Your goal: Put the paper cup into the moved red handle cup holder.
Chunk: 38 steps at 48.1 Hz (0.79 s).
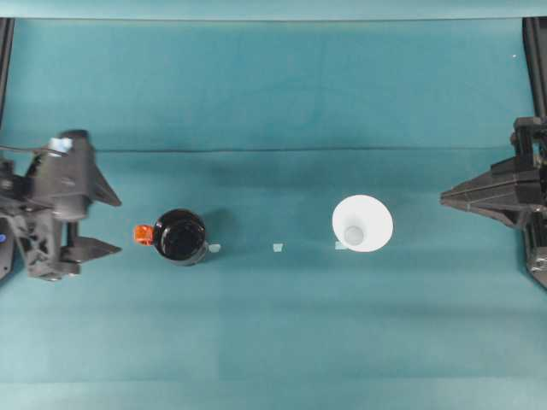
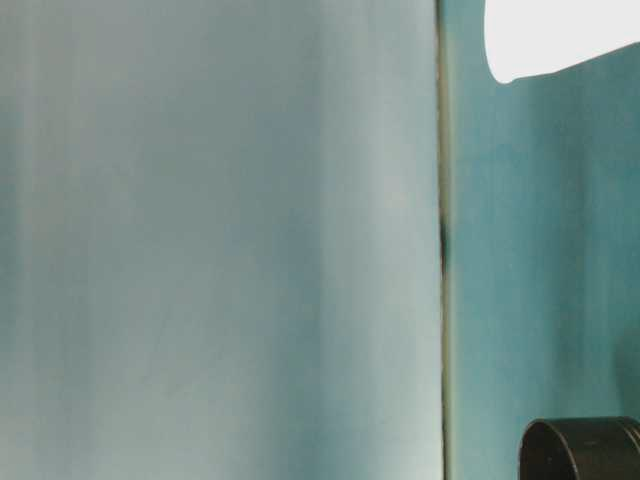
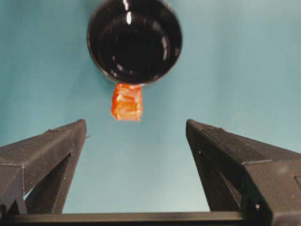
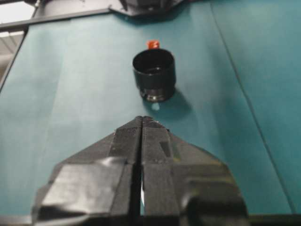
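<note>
Standing apart on teal cloth [image 1: 273,342]: paper cup [image 1: 362,224], red handle cup holder [image 1: 180,237].

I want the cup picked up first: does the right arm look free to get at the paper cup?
Probably yes: bare cloth lies between the right gripper and the paper cup, but its jaws are shut and must open first.
</note>
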Available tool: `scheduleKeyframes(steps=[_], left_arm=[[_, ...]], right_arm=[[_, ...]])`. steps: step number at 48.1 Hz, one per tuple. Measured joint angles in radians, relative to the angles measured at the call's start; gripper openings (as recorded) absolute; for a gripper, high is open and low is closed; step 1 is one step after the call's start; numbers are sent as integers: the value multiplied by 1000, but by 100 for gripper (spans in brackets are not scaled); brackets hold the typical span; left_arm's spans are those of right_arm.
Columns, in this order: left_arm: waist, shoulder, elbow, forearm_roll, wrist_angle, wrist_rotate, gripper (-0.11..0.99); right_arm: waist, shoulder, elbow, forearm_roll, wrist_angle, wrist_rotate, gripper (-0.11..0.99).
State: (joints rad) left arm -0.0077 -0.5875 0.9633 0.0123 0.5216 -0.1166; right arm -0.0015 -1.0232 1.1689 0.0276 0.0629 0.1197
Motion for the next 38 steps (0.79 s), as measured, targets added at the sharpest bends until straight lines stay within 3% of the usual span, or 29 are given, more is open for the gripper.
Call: scheduleKeyframes(steps=[20, 38], left_arm=[[0, 238, -28, 0, -74, 8, 96], [0, 360, -29, 5, -118, 12, 95]], right_arm=[[0, 0, -2, 0, 12, 0, -11], [0, 0, 0, 0, 14, 0, -11]])
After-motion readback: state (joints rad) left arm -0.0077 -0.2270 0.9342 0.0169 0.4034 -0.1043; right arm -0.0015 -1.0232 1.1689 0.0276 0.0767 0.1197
